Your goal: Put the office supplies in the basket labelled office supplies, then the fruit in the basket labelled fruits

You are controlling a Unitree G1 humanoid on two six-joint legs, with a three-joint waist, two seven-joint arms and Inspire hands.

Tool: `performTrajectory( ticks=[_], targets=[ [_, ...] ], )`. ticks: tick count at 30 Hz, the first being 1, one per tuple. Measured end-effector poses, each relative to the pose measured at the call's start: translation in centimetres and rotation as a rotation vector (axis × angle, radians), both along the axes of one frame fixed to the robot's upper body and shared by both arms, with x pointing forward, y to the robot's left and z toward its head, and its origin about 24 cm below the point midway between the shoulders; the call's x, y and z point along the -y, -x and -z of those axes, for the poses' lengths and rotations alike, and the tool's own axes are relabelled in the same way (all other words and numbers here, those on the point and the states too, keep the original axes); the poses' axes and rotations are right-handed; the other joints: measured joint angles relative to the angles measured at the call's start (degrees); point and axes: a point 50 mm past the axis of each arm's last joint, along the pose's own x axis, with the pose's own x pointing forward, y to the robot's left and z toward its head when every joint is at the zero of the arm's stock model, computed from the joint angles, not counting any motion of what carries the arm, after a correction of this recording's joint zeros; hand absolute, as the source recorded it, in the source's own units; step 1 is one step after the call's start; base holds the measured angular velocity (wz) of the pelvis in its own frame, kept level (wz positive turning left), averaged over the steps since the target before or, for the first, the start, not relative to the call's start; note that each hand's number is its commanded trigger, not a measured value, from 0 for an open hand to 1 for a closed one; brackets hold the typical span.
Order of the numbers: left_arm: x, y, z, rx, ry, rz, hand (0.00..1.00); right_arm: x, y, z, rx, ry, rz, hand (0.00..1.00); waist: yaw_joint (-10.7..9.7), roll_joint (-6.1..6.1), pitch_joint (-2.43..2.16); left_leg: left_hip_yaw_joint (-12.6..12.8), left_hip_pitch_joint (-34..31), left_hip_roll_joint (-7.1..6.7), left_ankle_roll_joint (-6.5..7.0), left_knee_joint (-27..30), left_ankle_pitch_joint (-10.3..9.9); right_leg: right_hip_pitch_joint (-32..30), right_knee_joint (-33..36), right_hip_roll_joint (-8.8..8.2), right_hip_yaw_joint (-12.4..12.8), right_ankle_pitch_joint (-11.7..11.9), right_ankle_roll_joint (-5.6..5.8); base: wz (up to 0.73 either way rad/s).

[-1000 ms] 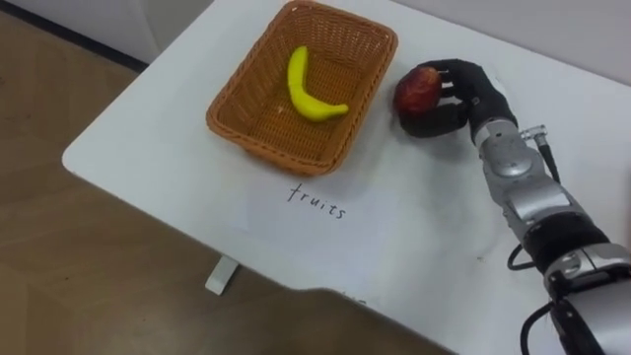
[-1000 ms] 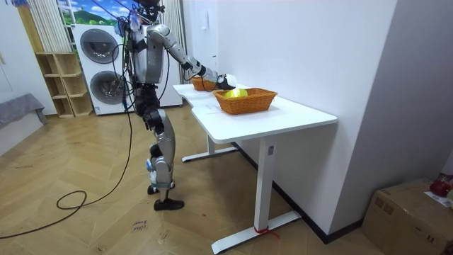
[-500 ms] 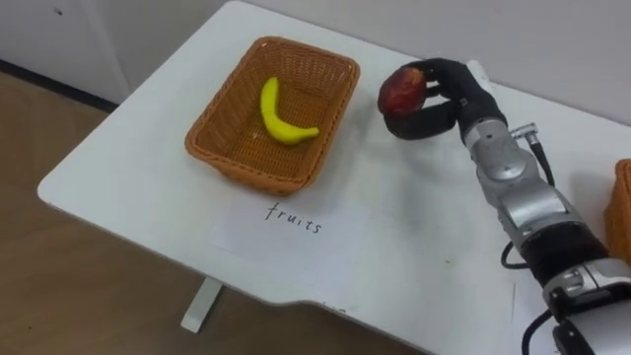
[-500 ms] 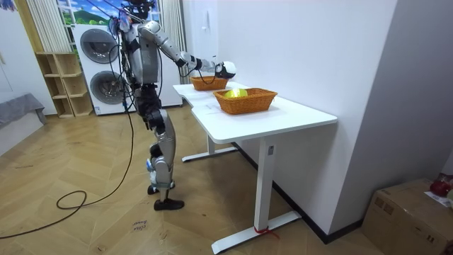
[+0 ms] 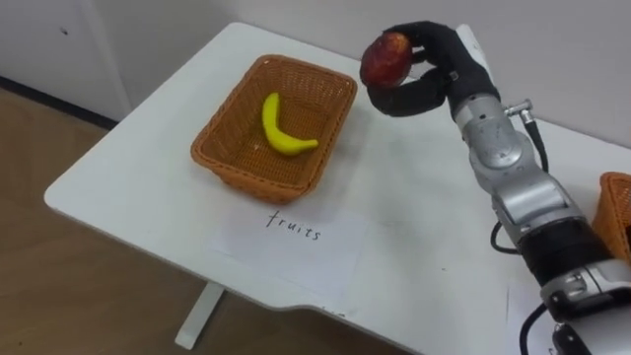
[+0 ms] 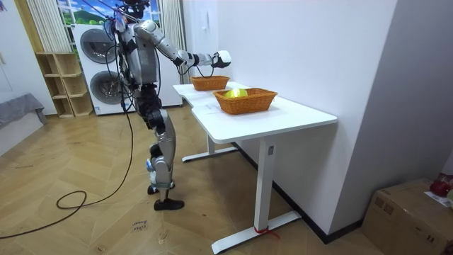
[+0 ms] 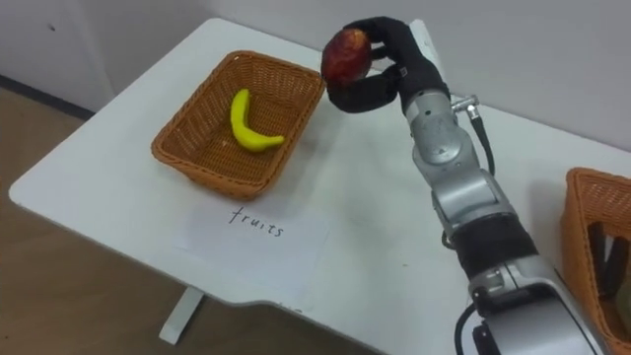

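While the right hand (image 5: 434, 71) carries it, the apple (image 5: 385, 59): up in the air, off the bench (image 5: 424, 217), just beside the far right corner of the fruit basket (image 5: 258, 184) and, as far as I can judge, not yet over its opening.
Fingers (image 5: 402, 103): curled round the apple from behind and below, clamped on it, with the red skin showing on the basket's side.
Fruit basket: wicker, on the bench, holding one banana (image 5: 284, 133) that lies along its middle.
Paper sheet (image 5: 296, 237): flat on the bench just in front of the fruit basket, with handwriting on it.
Second basket (image 5: 613, 207): well to the right of the fruit basket, mostly cut off.
Step in hand: carrying the apple across to the fruit basket; the release is not yet made.
Risk, early release: if the fingers part before the apple is past the rim, it likely lands on the bench beside the basket and rolls, perhaps off the edge.
Risk, height: dropped from this high, a round hard fruit could bounce out or bruise the banana.
Risk, contact: a low pass could catch the rim and shove or tip the light basket.
Risk, grip: the hold covers one side only, so a quick swing could let the apple slip.
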Motion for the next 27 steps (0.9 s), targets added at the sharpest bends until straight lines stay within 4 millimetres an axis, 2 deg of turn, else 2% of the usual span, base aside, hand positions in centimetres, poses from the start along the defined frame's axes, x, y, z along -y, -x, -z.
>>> performTrajectory(
  ticks=[4, 7, 20, 27],
  targets=[
    [-0.1, 0.0, 0.0, -0.002, 0.001, -0.014, 0.0, -0.5, 0.2, -0.4, 0.023, 0.005, -0.017, 1.0, 1.03, -1.03, 0.1, -0.03, 0.11, -0.01, 0.0, -0.47, 0.0, 0.1, -0.01, -0.02, 0.0, -0.05, 0.07, 0.0],
    [-0.2, 0.0, 0.0, -0.006, 0.0, -0.02, 0.0, -1.1, 0.4, 0.1, 0.011, 0.012, -0.034, 1.0, 1.41, -1.72, 0.49, -0.38, 0.54, -0.12, 0.01, -0.54, -0.01, 0.71, -0.1, -0.06, -0.18, -0.1, 0.15, 0.06],
    [-0.2, 0.2, 0.0, -0.038, -0.004, -0.028, 0.0, -3.8, 0.8, 1.0, -0.017, 0.075, -0.107, 1.0, 4.18, -1.45, 0.77, -1.79, 0.19, -0.25, 0.02, -0.65, -0.03, 0.64, -0.21, 0.0, -0.05, -0.46, 0.69, 0.05],
    [-0.4, 0.6, 0.0, -0.049, -0.01, -0.031, 0.0, -4.6, 1.0, 1.6, -0.044, 0.089, -0.127, 1.0, 5.02, -1.7, 0.57, -2.39, -1.0, -0.32, 0.02, -0.45, -0.02, -0.21, -0.2, 0.01, -0.03, -0.48, 0.72, 0.05]
  ],
)
